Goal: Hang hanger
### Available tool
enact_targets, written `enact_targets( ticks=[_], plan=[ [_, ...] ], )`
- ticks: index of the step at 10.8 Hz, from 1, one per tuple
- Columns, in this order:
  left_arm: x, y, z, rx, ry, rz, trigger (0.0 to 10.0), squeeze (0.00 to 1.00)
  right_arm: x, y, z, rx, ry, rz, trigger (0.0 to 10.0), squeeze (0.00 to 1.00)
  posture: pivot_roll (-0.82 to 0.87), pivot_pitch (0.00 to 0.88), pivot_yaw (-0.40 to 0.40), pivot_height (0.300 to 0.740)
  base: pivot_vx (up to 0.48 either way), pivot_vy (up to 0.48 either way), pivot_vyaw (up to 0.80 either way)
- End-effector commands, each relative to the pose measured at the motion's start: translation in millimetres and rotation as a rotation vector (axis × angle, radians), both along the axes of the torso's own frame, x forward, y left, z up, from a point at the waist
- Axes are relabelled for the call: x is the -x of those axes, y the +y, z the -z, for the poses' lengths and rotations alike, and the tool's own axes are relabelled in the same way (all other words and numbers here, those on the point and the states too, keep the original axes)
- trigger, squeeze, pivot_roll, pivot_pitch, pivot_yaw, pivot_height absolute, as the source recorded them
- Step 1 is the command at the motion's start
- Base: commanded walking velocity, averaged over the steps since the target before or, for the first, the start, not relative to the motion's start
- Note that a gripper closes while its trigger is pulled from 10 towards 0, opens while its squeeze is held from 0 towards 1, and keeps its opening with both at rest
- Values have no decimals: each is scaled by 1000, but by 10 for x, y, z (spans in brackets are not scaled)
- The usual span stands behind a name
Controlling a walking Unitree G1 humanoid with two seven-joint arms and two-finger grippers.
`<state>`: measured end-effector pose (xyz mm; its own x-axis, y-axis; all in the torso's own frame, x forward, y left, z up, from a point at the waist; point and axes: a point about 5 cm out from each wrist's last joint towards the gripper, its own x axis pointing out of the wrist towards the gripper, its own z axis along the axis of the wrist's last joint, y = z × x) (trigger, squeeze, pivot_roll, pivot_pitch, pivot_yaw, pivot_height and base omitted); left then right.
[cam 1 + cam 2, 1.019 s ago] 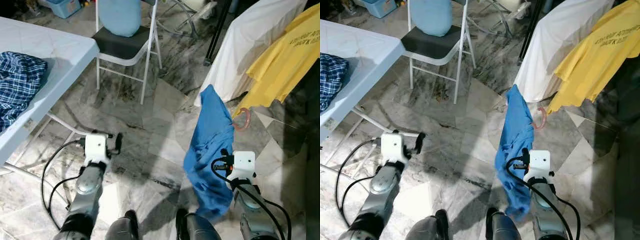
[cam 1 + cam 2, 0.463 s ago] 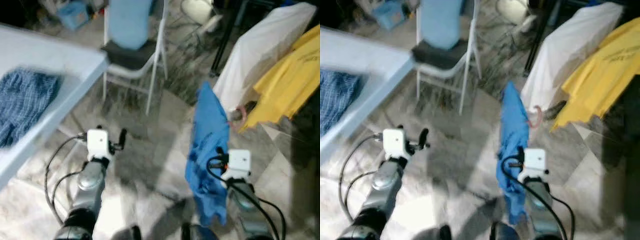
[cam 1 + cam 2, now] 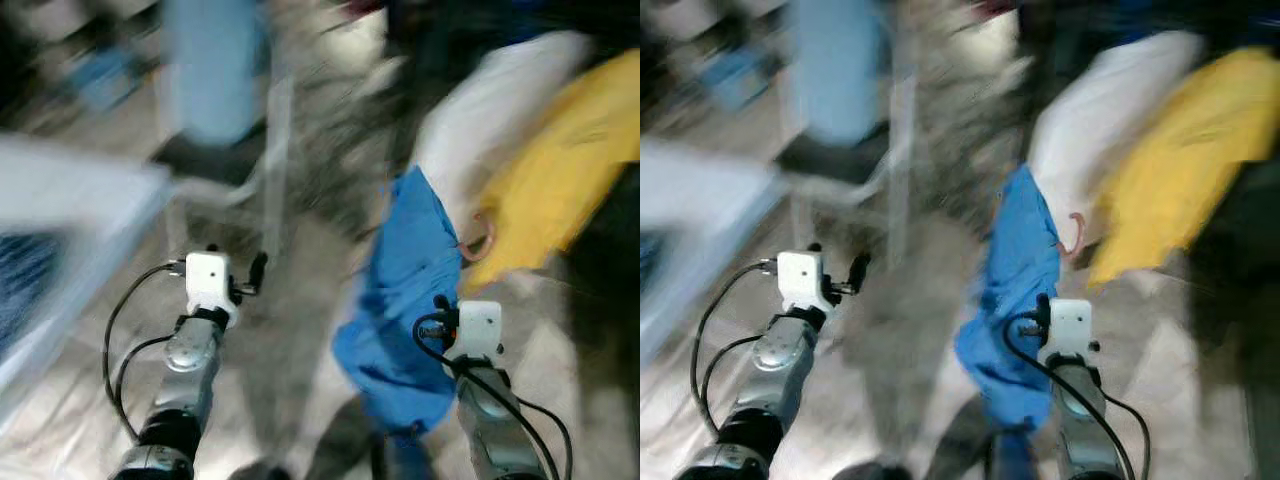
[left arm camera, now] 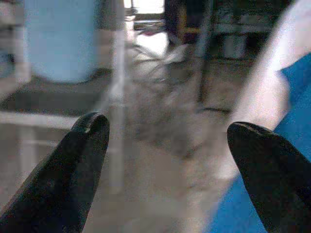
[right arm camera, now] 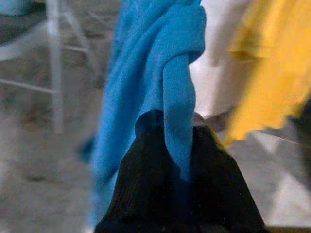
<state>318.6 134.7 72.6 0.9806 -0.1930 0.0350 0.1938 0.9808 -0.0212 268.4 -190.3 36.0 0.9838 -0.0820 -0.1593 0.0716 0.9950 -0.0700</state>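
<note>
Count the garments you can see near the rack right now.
3. A blue garment hangs from the right gripper, on a pink-hooked hanger. A white garment and a yellow shirt hang ahead on the robot's right. Blur may hide others.

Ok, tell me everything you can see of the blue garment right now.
The blue garment is soft plain blue cloth, bunched and hanging limp in folds. The right gripper holds it, black fingers shut with a fold of cloth pinched between them. A pink hanger hook pokes out beside its upper part. It hangs above the floor, in front of the white garment and yellow garment. The eye views are blurred, so finer details can't be made out.
</note>
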Motion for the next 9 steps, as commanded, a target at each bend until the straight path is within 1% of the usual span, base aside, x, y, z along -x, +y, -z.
enact_targets(
  ticks=[1,2,3,4,7,9],
  plan=[
    [36,72,67,-12,26,-6,10000,0,-45,20,-79,-9,-39,10,10000,0,-142,157,70,740,454,0,0],
    [36,66,75,-2,32,-2,10000,0,-52,21,-84,-9,-41,11,10000,0,-144,156,70,740,454,0,0],
    [33,43,98,32,56,1,10000,0,-57,13,-89,-2,-42,11,10000,0,-146,155,71,740,431,0,0],
    [32,28,108,41,66,2,10000,0,-54,4,-88,1,-41,13,10000,0,-149,154,72,740,420,0,0],
    [30,19,119,23,72,20,10000,0,-34,30,-77,8,-40,13,10000,0,-153,155,75,740,374,300,0],
    [35,1,133,22,80,33,10000,0,-25,97,-39,1,-24,-9,10000,0,-153,150,78,740,368,311,0]
  ],
)
